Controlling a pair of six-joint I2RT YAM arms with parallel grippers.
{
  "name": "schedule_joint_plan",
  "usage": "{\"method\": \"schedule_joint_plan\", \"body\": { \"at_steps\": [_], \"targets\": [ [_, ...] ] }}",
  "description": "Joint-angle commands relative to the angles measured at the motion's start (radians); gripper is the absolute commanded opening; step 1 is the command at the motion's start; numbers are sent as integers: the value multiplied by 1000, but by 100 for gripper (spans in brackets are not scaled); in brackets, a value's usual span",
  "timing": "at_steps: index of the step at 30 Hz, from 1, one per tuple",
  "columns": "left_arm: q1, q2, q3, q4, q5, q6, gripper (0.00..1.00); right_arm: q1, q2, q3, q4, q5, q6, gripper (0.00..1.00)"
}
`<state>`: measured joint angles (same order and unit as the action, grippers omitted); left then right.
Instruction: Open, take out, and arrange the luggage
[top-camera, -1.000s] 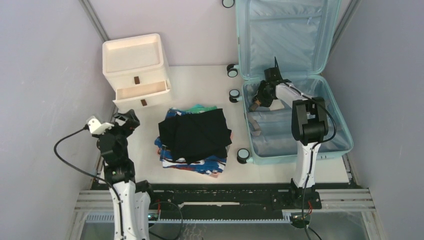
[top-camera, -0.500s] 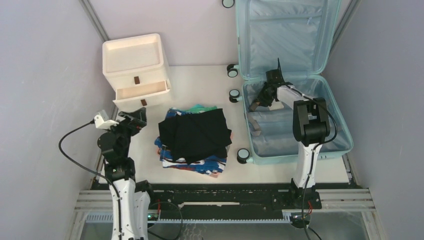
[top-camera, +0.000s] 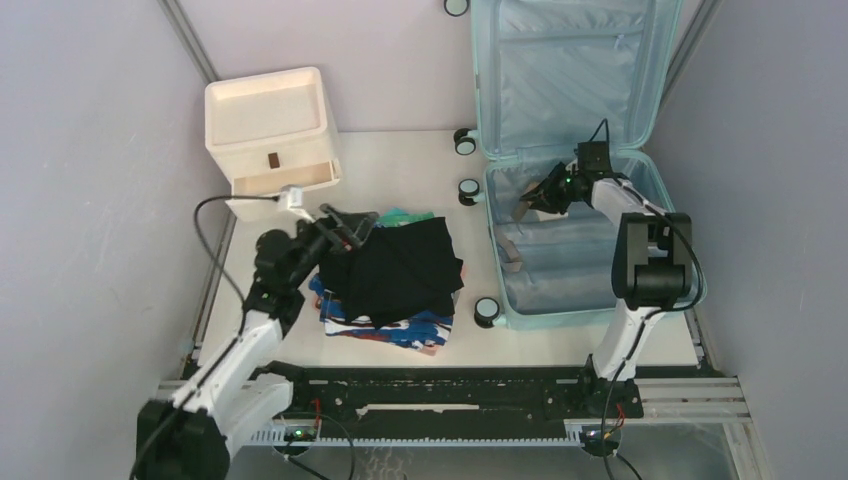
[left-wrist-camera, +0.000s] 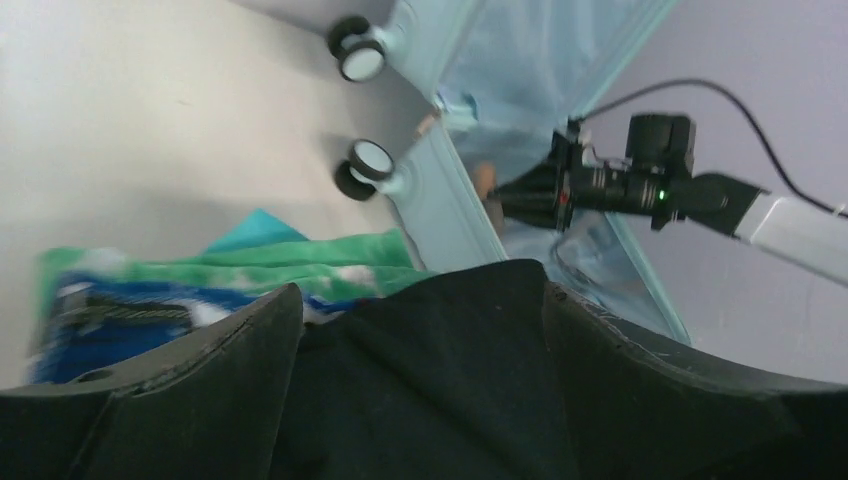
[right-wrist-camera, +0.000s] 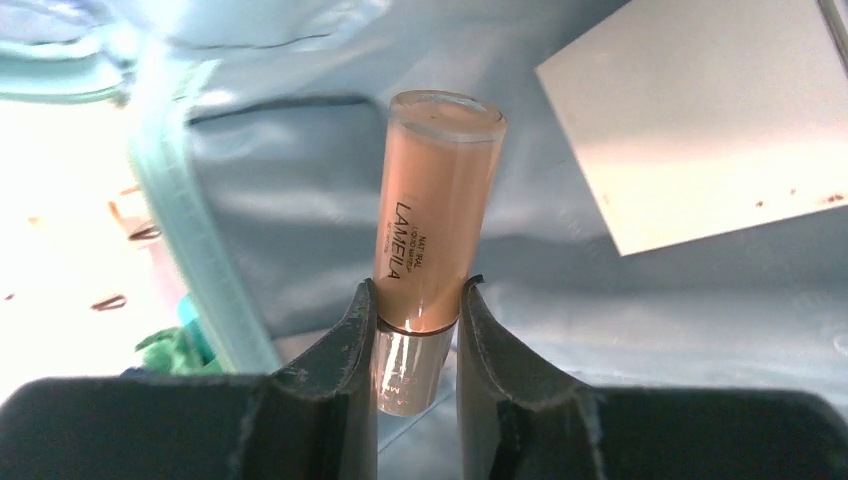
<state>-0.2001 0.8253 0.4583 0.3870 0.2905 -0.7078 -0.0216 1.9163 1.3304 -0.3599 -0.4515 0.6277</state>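
Luggage (top-camera: 572, 75) sits open at the far right of the table (top-camera: 400, 160), lid stood up against the back wall. Your right fingers (right-wrist-camera: 350, 340) are inside its base, clamped on a beige cosmetic tube (right-wrist-camera: 435, 200). The grip is low, right at the silver band, so most of the tube sticks out past the tips. I'd expect it to pivot if you swing fast. Lift straight up until clear of the luggage wall, then carry left with a slow wrist. Left fingers (left-wrist-camera: 230, 360) are spread wide, holding nothing, hovering well above the back-left edge of the pile. Hold that arm out of the carry path. Writing: tube reads "LAMEILA", with "NATURAL" beside it; the finer print is too small to read.
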Motion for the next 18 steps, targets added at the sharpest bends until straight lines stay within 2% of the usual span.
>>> {"method": "schedule_joint_plan", "body": {
  "at_steps": [1, 8, 13, 18],
  "targets": [
    [-131, 138, 184, 127, -11, 39, 93, -41, -140, 3, 22, -142, -35, 1],
    [-278, 400, 420, 141, 13, 0, 93, -74, -272, -55, 55, -244, -21, 1],
    [-341, 632, 598, 144, 49, -179, 93, -74, -380, -77, 133, -316, 46, 1],
    [-382, 801, 763, 125, 122, -274, 93, -35, -436, -77, 187, -362, 75, 0]
  ]
}}
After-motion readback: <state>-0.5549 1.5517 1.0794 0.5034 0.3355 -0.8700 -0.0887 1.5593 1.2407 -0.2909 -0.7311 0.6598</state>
